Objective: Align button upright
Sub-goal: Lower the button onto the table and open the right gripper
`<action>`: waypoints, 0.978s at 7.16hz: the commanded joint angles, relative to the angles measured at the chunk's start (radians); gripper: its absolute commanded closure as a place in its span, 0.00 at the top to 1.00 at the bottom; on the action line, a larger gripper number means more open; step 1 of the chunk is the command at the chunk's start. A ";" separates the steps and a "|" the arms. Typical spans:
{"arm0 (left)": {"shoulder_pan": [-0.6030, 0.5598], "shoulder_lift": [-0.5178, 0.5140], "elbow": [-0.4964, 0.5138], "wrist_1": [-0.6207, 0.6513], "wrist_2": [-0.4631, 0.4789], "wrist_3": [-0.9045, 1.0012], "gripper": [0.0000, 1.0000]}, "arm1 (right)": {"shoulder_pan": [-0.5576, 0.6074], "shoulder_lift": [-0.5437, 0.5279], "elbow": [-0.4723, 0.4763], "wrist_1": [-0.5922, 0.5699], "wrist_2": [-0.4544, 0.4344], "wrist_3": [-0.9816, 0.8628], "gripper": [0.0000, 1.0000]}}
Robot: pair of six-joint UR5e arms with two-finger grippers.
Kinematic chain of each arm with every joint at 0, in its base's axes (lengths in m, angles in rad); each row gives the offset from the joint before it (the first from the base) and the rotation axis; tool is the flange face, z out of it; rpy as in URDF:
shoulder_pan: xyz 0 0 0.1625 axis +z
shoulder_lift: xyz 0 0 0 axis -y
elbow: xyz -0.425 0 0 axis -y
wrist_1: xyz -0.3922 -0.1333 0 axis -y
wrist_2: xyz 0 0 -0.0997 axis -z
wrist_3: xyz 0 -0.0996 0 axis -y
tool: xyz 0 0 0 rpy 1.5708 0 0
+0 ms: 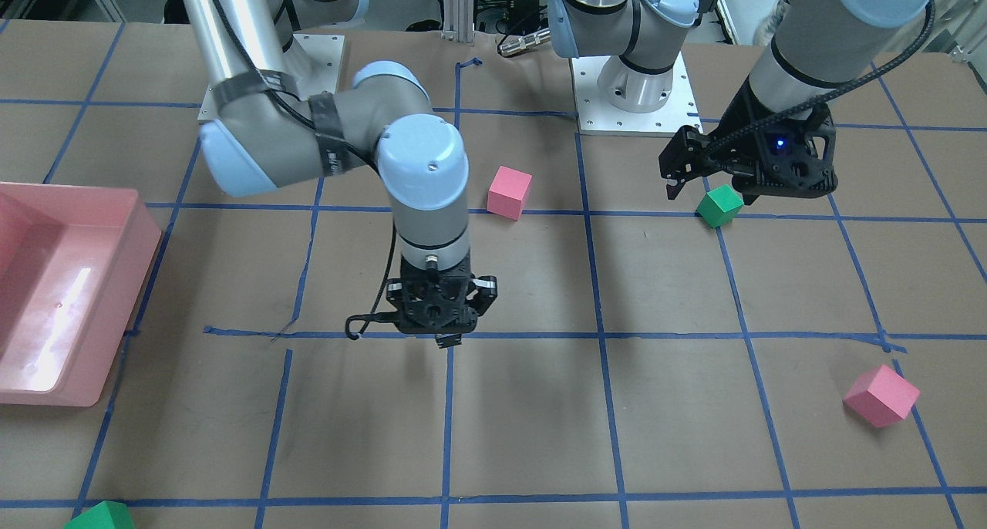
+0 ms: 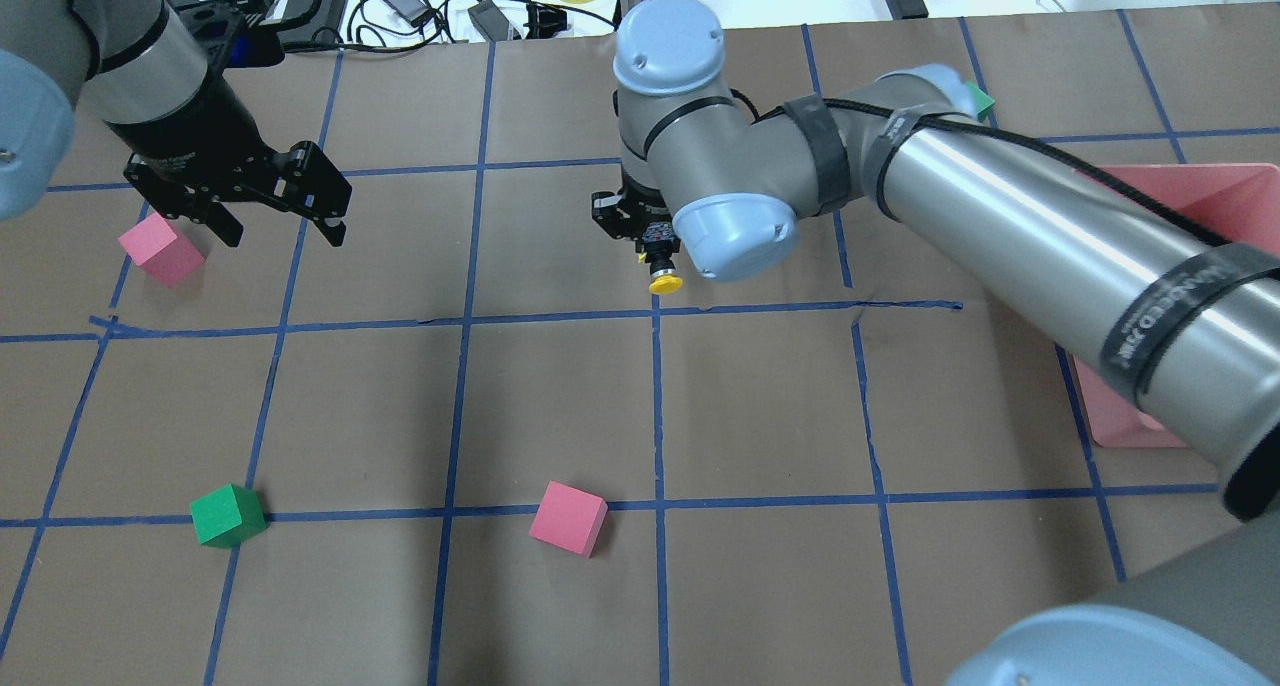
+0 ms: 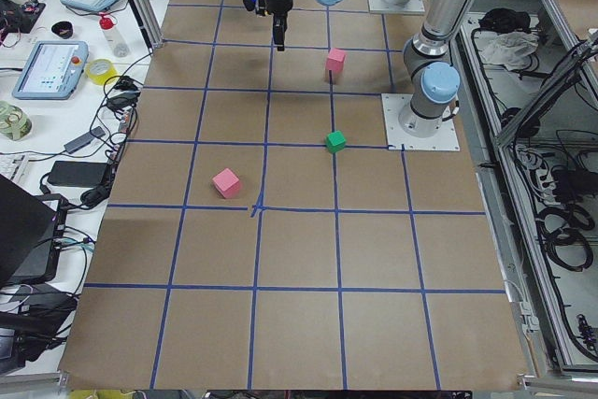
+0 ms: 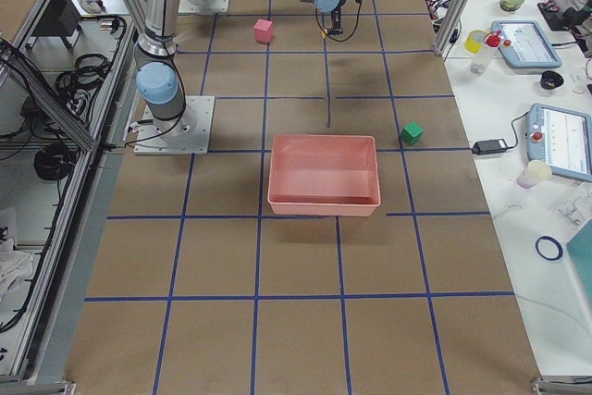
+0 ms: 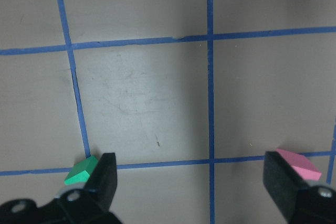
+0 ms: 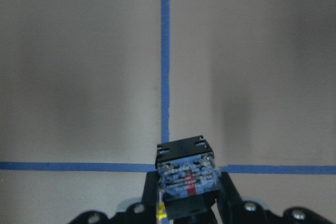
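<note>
The button shows in the overhead view, its yellow cap [image 2: 665,284] sticking out just below my right gripper [image 2: 655,256], which is shut on it. In the right wrist view its grey base block [image 6: 185,174] sits between the fingers, held above a blue tape crossing, with a sliver of yellow low down. The button looks tilted, not upright. In the front view the right gripper [image 1: 447,340] points down over the tape line. My left gripper [image 2: 285,228] is open and empty at the far left, apart from the button; it also shows in the left wrist view [image 5: 191,182].
In the front view, a pink bin [image 1: 116,228] stands at the left. One pink cube [image 1: 509,192] lies behind the right arm and another [image 1: 881,395] at front right. A green cube [image 1: 719,205] lies under the left gripper and another [image 1: 100,516] at the front edge.
</note>
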 commanded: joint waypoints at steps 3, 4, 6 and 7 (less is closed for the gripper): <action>0.000 -0.001 0.000 0.000 0.002 0.000 1.00 | 0.035 0.074 0.025 -0.048 -0.003 0.065 0.00; 0.000 -0.001 0.000 -0.001 0.003 0.000 1.00 | 0.035 0.077 0.027 -0.049 -0.003 0.060 0.00; 0.000 0.001 0.000 -0.002 0.003 0.000 1.00 | 0.035 0.084 0.053 -0.052 -0.003 0.062 0.00; 0.000 -0.001 0.000 -0.003 0.005 0.000 1.00 | 0.035 0.085 0.059 -0.052 -0.003 0.062 0.00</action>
